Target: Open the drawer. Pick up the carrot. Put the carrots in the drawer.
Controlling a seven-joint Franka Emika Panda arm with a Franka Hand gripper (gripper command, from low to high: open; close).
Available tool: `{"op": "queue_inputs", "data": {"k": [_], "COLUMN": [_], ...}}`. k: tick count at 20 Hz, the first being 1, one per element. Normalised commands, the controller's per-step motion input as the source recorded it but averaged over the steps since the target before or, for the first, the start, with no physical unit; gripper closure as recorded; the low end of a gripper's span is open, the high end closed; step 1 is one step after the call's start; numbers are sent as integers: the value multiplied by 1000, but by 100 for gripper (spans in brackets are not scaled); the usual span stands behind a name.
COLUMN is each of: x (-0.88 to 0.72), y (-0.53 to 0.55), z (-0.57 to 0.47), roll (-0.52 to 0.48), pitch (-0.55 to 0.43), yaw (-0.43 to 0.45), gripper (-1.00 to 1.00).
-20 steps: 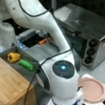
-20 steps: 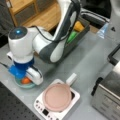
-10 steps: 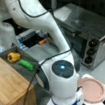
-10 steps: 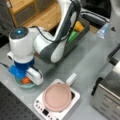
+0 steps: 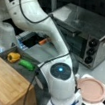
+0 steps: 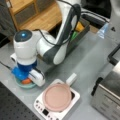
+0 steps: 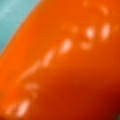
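Carrot [image 7: 67,67] fills nearly the whole wrist view, a glossy orange surface with its long axis running from the view's lower left to its upper right, and a wedge of teal plate [image 7: 12,15] shows in the upper left corner. In a front view the carrot [image 6: 25,81] shows as a small orange patch lying on the teal plate [image 6: 25,85], right beneath the hand [image 6: 26,76]; which way its tip points cannot be made out there. The hand points straight down over the plate, its blue and white body pressed low to the carrot. Whether its fingers are spread or clenched on the carrot I cannot tell, as they are hidden.

Above the hand, the last arm link stands upright, its round cap with a lit blue dot facing the camera in both front views, and the arm bends back in a long arc toward the cabinet behind it. No writing or label can be read anywhere.

Farther from the hand, the drawer [image 6: 80,33] stands pulled open from the bamboo-topped cabinet [image 5: 5,84], well apart from the plate. Inside it lie a yellow-orange pepper [image 5: 13,57] and a green vegetable [image 5: 26,64]. Just beside the hand on the grey desk [image 6: 87,62] sits a white cooktop [image 6: 57,101] with a pink pan on it, and beyond that a steel toaster oven [image 5: 91,39].
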Motion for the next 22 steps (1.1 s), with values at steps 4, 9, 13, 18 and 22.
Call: {"op": "queue_inputs", "data": {"k": [4,9,13,18,22], "x": [172,206,188,158,107], "y": [-75,-91,-79,-43,-10], "z": [-313,-353,-310,-160,79], "roll": [101,103,89,77,66], "pitch": [44,30,59,73,109], "yaw": [-7,-4,-22,-41,-56], "gripper": [100,100,100,100,100]}}
